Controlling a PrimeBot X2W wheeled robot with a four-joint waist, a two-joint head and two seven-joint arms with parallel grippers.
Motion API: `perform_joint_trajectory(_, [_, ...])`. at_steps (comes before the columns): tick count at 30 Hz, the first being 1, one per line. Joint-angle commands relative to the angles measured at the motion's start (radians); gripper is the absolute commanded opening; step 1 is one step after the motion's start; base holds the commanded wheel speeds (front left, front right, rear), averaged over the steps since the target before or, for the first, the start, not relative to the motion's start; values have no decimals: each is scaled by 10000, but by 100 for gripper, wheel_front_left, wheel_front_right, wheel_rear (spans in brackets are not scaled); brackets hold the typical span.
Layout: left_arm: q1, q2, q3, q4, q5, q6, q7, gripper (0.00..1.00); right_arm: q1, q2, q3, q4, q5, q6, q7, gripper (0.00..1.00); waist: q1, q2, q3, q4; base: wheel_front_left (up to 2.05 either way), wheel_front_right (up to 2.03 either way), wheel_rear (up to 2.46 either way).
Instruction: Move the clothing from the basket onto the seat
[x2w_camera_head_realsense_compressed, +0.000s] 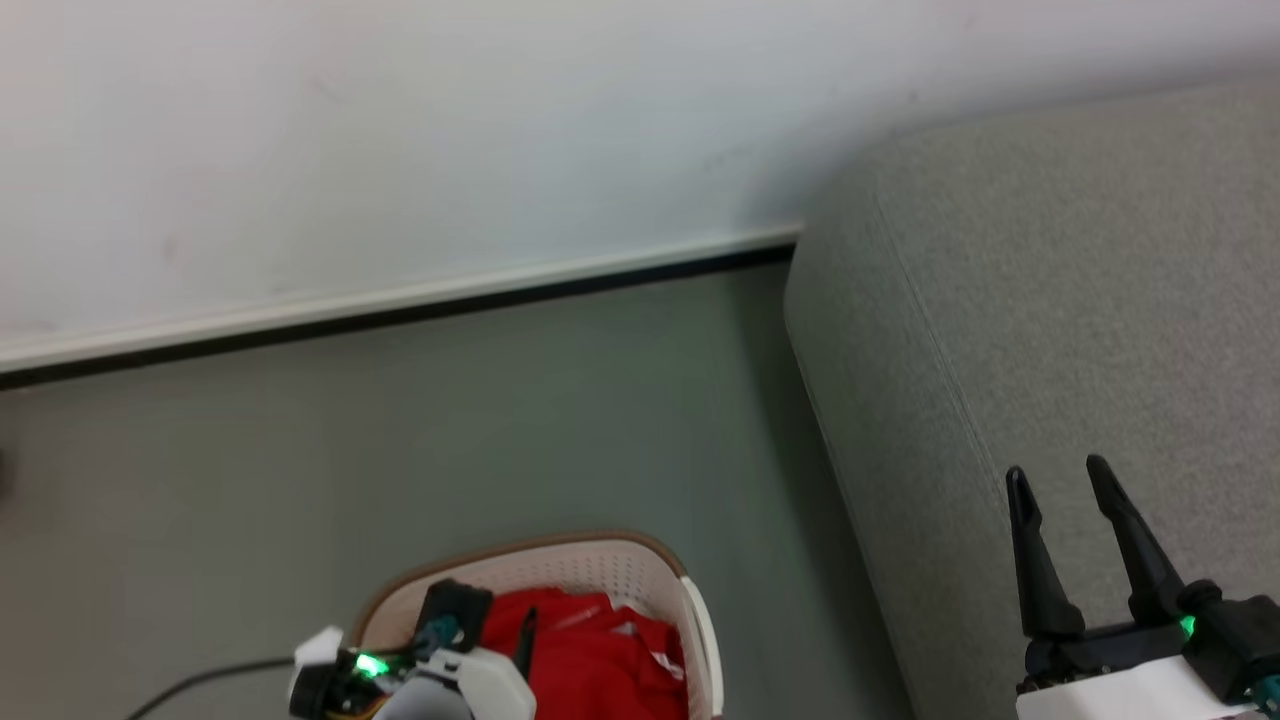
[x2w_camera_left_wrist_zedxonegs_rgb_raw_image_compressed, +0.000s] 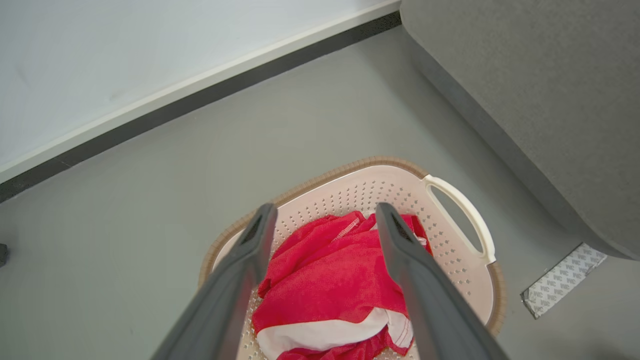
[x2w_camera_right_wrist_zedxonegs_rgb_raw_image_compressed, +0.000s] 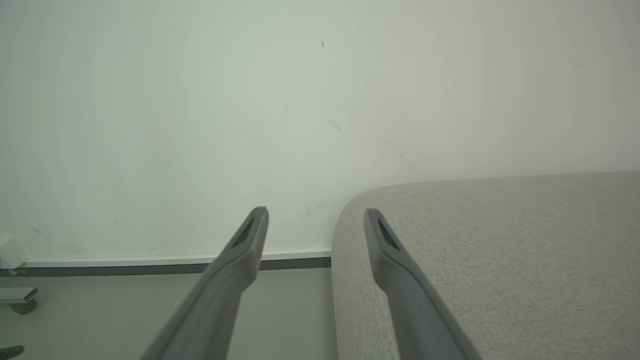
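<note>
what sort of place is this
Likely a living room or a staged lounge corner: a grey sofa, a laundry basket holding red clothing on a smooth grey floor, and a plain white wall.

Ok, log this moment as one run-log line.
clothing: in basket | left gripper: open, above basket | right gripper: open, empty, at seat edge | transfer: not started

Right jaws: two long, tapered dark grey fingers (x2w_camera_head_realsense_compressed: 1035, 560), black mount, white housing (x2w_camera_head_realsense_compressed: 1130, 695), green light (x2w_camera_head_realsense_compressed: 1188, 627). Left wrist: white faceted shell (x2w_camera_head_realsense_compressed: 490, 685), black joints, green lamp (x2w_camera_head_realsense_compressed: 368, 664).
</note>
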Motion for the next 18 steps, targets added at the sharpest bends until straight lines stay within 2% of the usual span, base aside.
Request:
perform_joint_trajectory(1, [-327, 26, -59, 281, 136, -31, 140, 100, -209, 5, -4, -89, 79, -21, -3, 100, -1, 0, 728, -526, 0, 0, 0])
perform_joint_trajectory(11, [-2404, 147, -511, 2409, 358, -350, 1138, 100, -1255, 260, 32, -368, 387, -21, -3, 100, -1, 0, 2677, -1273, 0, 0, 0])
perform_joint_trajectory(18, [-3375, 224, -717, 3420, 426, -496, 1418, 100, -1889, 383, 52, -770, 601, -21, -3, 100, -1, 0, 4023, -1716, 0, 0, 0])
